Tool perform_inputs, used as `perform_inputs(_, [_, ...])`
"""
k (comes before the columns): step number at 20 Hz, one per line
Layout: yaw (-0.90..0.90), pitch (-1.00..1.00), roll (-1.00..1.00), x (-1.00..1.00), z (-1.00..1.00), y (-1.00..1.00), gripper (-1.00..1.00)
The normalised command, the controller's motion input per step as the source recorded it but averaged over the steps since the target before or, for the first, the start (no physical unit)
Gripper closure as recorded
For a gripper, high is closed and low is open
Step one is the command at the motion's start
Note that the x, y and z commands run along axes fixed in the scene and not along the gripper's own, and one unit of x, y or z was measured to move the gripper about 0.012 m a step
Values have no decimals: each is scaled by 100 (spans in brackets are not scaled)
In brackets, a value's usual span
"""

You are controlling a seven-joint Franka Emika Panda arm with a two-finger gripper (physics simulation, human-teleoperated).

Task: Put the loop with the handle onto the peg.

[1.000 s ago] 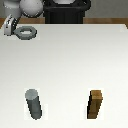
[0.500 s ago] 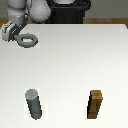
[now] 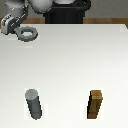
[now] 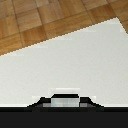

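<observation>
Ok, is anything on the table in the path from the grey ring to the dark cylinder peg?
Nothing visible does. The flat grey metal ring with the stubby handle is held at the table's far edge by the tool. Bare white tabletop runs to the dark grey upright peg. The brown wooden block stands well aside.

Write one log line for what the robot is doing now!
gripper: holding flat grey metal ring's handle | dark grey cylinder peg: upright, bare | brown wooden block: untouched
</observation>
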Motion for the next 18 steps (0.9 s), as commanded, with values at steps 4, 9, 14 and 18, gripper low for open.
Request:
perform_inputs(4, [0, 0, 0, 0, 100, 0, 100])
perform_inputs(9, [0, 0, 0, 20, 80, 0, 100])
perform_inputs(14, [0, 0, 0, 100, 0, 0, 100])
perform_inputs(18, [0, 0, 0, 100, 0, 0, 100])
